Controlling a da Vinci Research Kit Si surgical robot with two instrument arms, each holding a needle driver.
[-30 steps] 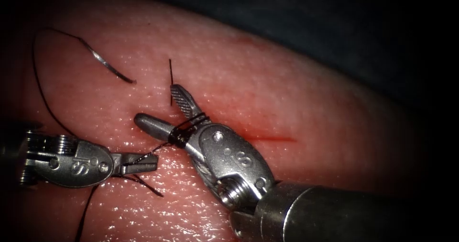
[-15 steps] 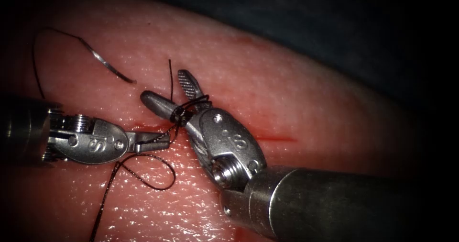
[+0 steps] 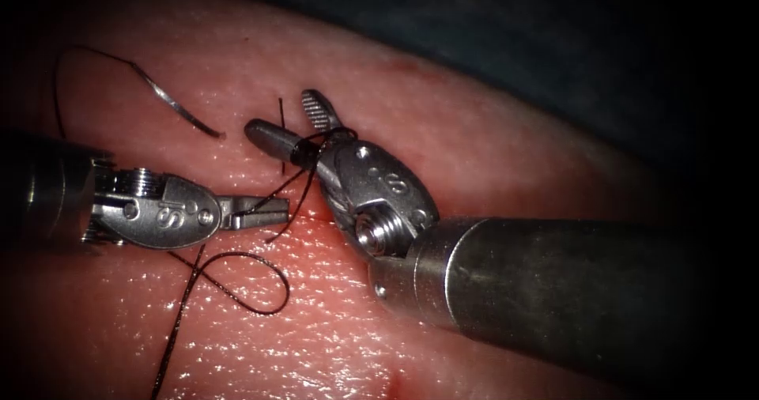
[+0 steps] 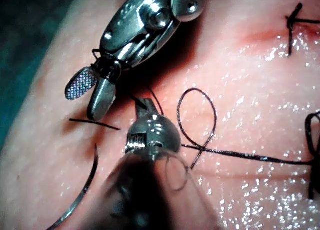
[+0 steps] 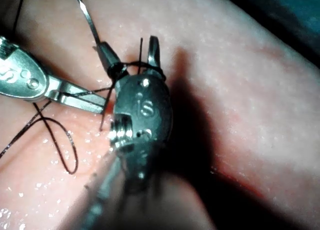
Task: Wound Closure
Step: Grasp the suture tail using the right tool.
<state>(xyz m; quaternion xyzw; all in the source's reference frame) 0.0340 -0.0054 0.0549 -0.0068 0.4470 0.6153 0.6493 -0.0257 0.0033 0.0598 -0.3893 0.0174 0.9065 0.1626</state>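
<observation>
Holding: my left tool is clamped on the thread, jaws closed, nothing else in them.
Right tool: my right tool has jaws spread apart and grips nothing; thread is wrapped around the jaw bases, not between them.
Thread run: from my left jaws it goes up-right to the wraps on my right tool; a slack loop lies on the tissue just below my left tool.
Short end: a short thread end stands between my right tool's open jaws, not touching either as far as I can tell.
Needle: needle lies loose on the tissue surface, upper left, its tip close to my right tool's jaw tip, not in the tissue.
Red fluid: red fluid marks the tissue just below my right tool.
</observation>
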